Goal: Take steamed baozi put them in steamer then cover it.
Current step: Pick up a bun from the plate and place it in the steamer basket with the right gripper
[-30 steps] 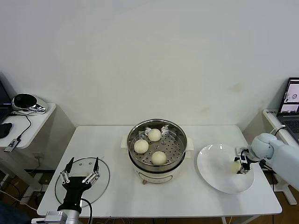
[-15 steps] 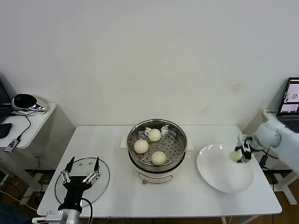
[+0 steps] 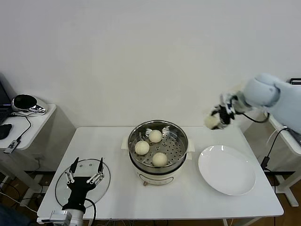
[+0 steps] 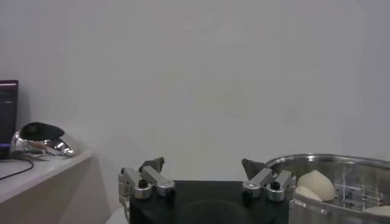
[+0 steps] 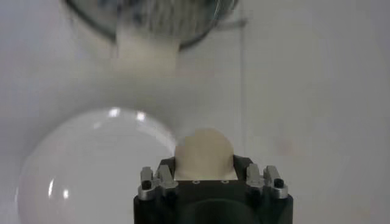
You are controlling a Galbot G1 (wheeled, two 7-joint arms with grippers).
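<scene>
The steel steamer (image 3: pixel 158 147) stands mid-table on its white base and holds three cream baozi (image 3: pixel 155 136) on the perforated tray. My right gripper (image 3: pixel 217 117) is shut on a fourth baozi (image 3: pixel 211 122) and holds it high in the air, above the table's far right part, between the steamer and the plate; the right wrist view shows that bun (image 5: pixel 204 153) between the jaws. The glass cover (image 3: pixel 83 182) lies flat at the table's front left. My left gripper (image 3: pixel 85 173) is open and hovers over the cover. The steamer rim shows in the left wrist view (image 4: pixel 332 163).
An empty white plate (image 3: pixel 227 169) lies right of the steamer, also in the right wrist view (image 5: pixel 91 164). A side table with a shiny helmet-like object (image 3: pixel 26 103) stands at the far left. A desk edge with cables is at the far right.
My right gripper has lifted the baozi off the white plate and carried it up and leftward, toward the steamer. The left gripper has barely moved.
</scene>
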